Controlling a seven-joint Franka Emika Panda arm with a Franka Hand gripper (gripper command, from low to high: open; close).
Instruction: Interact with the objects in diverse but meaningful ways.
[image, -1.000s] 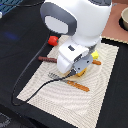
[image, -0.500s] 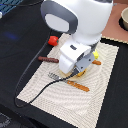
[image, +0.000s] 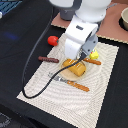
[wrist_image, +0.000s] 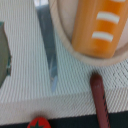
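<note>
The orange-yellow ridged pastry (image: 76, 69) lies on a tan plate (image: 66, 63) in the middle of the beige placemat (image: 45, 85). My gripper's white hand (image: 80, 42) hovers just behind the plate, and its fingers are hidden behind it. The red tomato (image: 52, 40) sits off the mat on the dark table, toward the exterior view's left. A dark-brown sausage (image: 48, 59) lies at the mat's edge, and a small yellow block (image: 94, 55) is beside the hand. The wrist view shows the pastry (wrist_image: 100, 25), plate rim (wrist_image: 65, 42), sausage (wrist_image: 101, 102) and tomato (wrist_image: 39, 123), and one finger at the left edge.
An orange-handled fork (image: 75, 84) lies on the mat in front of the plate, its tines (wrist_image: 48, 45) close to the rim. An orange-handled knife (image: 92, 61) lies by the yellow block. A grey pot (image: 64, 14) and a bowl (image: 123, 19) stand at the back.
</note>
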